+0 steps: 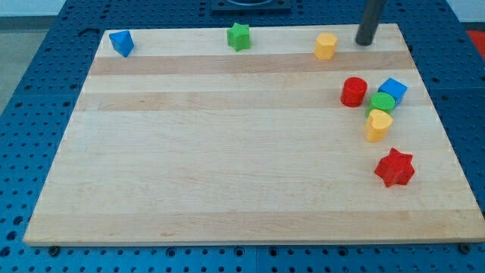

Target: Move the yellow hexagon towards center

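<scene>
The yellow hexagon (326, 46) sits near the top edge of the wooden board (227, 152), right of the middle. My tip (364, 42) is at the view's top right, just right of the yellow hexagon with a small gap between them. The rod rises out of the view's top.
A green star (239, 36) and a blue block (121, 43) sit along the top edge. At the right, a red cylinder (353, 92), blue cube (392, 89), green block (382, 104) and yellow heart-like block (378, 125) cluster together. A red star (395, 168) lies below them.
</scene>
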Motion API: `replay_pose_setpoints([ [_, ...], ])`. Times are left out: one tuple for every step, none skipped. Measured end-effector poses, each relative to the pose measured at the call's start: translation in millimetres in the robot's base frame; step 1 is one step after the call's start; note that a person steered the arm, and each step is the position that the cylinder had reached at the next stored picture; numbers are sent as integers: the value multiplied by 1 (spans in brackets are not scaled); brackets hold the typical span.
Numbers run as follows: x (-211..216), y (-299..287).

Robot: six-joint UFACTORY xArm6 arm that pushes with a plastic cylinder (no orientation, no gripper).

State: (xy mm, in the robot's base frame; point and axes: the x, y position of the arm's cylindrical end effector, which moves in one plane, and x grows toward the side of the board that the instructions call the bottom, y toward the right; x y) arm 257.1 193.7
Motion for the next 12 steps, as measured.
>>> replay_pose_setpoints([
  [28,-46],
  [33,-49],
  [11,3],
  [-23,28],
  [-48,19],
  [-49,-25],
  [-26,-73],
  [28,-117],
  [59,-135],
  [37,-119],
  [7,-91],
  [-8,-59],
])
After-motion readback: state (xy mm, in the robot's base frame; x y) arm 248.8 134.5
